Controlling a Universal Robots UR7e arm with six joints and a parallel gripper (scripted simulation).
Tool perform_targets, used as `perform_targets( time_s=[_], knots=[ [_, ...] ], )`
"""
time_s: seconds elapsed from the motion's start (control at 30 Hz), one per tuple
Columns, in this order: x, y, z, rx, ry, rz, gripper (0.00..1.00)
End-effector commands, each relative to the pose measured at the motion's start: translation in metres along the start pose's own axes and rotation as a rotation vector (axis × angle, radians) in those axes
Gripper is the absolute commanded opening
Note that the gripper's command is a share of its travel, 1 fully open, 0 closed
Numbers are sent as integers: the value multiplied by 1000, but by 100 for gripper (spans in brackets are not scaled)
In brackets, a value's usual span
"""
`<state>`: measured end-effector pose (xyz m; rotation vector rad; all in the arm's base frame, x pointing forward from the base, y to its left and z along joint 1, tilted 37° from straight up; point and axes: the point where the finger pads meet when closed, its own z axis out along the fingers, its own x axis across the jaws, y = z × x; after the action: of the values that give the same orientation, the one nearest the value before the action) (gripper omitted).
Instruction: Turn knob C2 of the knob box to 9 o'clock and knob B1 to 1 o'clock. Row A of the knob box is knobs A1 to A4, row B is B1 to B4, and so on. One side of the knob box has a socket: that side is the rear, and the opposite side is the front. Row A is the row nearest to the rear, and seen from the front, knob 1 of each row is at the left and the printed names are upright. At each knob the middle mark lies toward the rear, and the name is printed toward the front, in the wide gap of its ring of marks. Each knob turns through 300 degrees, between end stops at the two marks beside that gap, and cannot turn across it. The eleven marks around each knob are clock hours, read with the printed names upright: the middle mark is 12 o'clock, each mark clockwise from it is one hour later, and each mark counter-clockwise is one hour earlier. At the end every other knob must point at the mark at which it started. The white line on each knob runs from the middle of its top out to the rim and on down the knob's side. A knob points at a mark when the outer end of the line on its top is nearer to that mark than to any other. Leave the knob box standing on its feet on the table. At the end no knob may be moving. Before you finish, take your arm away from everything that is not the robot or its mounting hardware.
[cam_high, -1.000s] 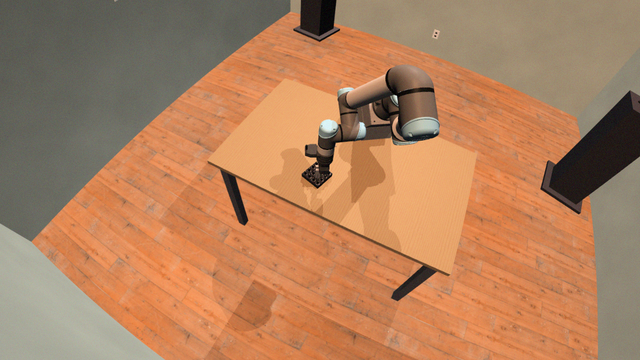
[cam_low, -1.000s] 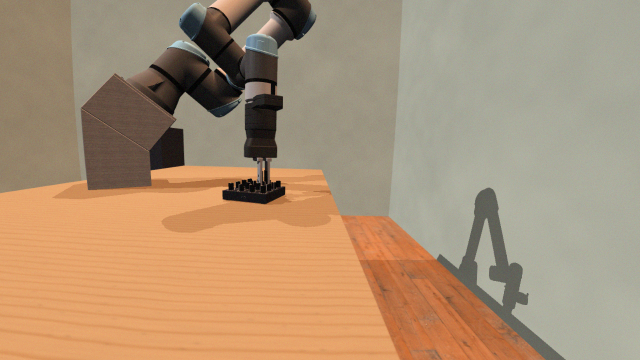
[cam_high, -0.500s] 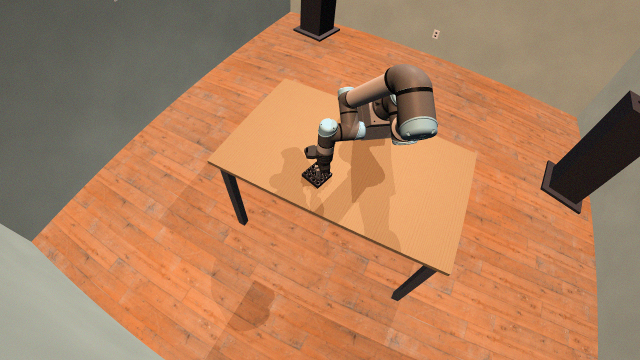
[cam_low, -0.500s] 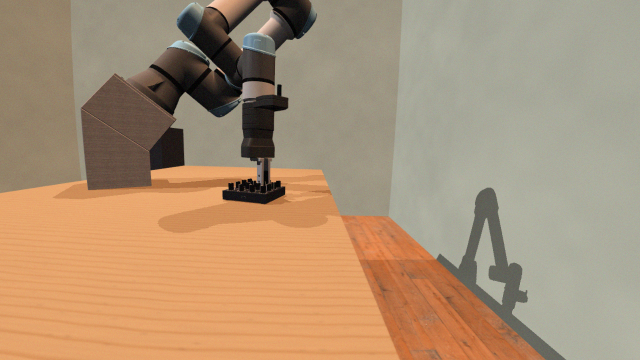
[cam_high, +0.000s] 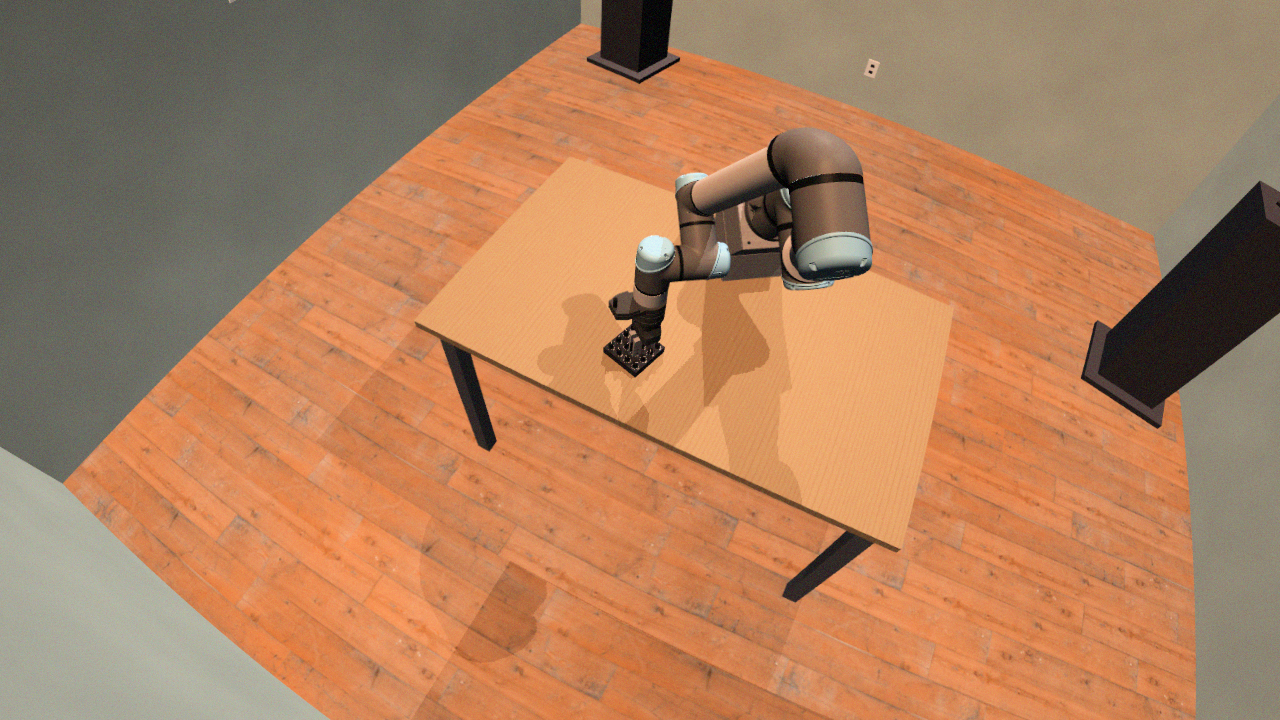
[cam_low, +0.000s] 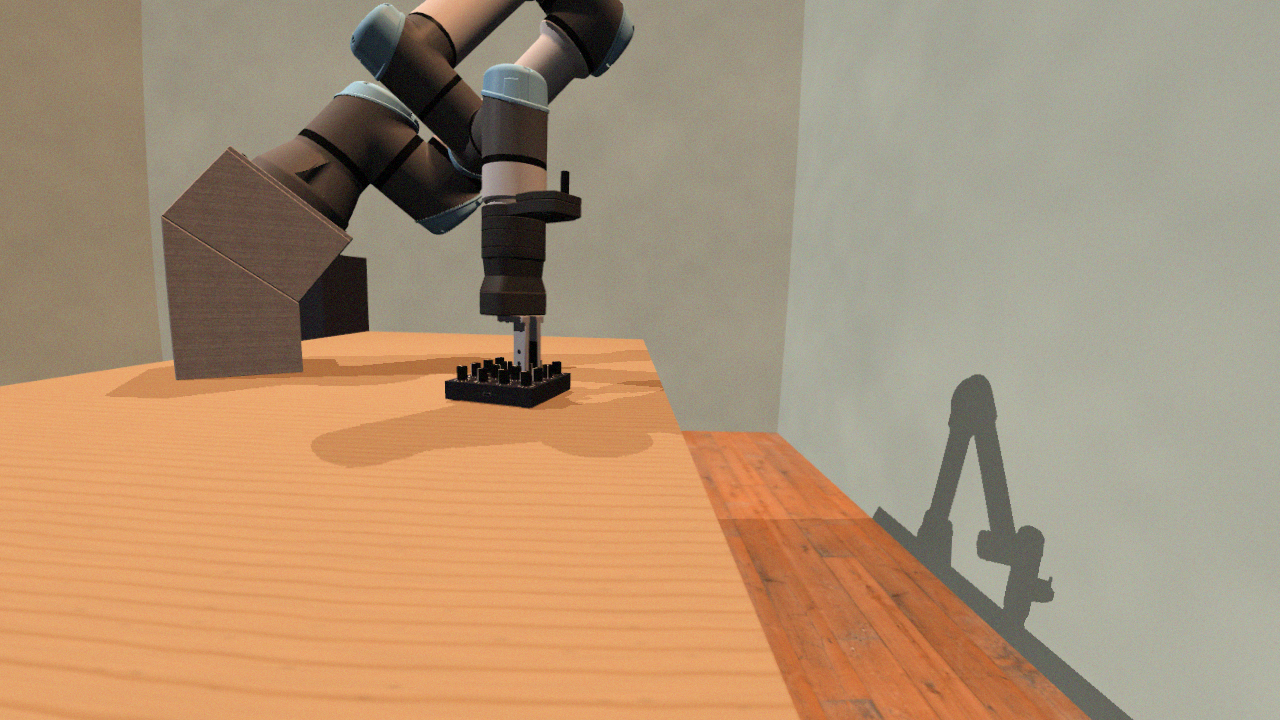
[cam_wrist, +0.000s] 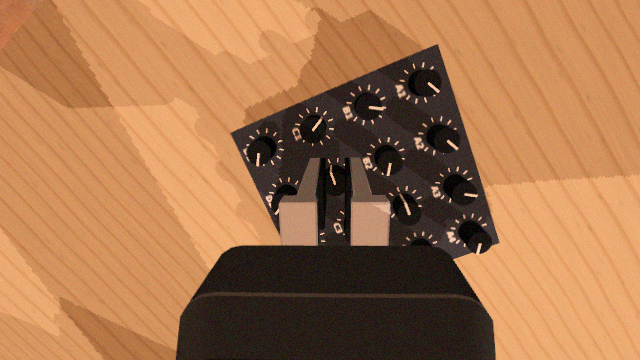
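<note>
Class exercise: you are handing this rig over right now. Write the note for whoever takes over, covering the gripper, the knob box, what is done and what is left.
Gripper: shut on knob C2, pointing straight down.
Knob box: on its feet on the table, near one edge.
Done, as far as the wrist view shows: C2's line looks close to 9 o'clock, and knob B1 looks close to 1 o'clock.
Left: confirm both readings, open the fingers, lift straight up without brushing neighbouring knobs, and check that nothing is moving.
</note>
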<state>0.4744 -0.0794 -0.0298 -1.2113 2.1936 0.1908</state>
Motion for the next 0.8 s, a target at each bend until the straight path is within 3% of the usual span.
perform_targets(
  time_s=[0.0,0.7,0.73,0.77],
  knots=[
    [0,0,0,0,-1,-26,30],
    [0,0,0,0,-1,-34,30],
    [0,0,0,0,-1,-34,46],
    [0,0,0,0,-1,-34,46]
  ],
)
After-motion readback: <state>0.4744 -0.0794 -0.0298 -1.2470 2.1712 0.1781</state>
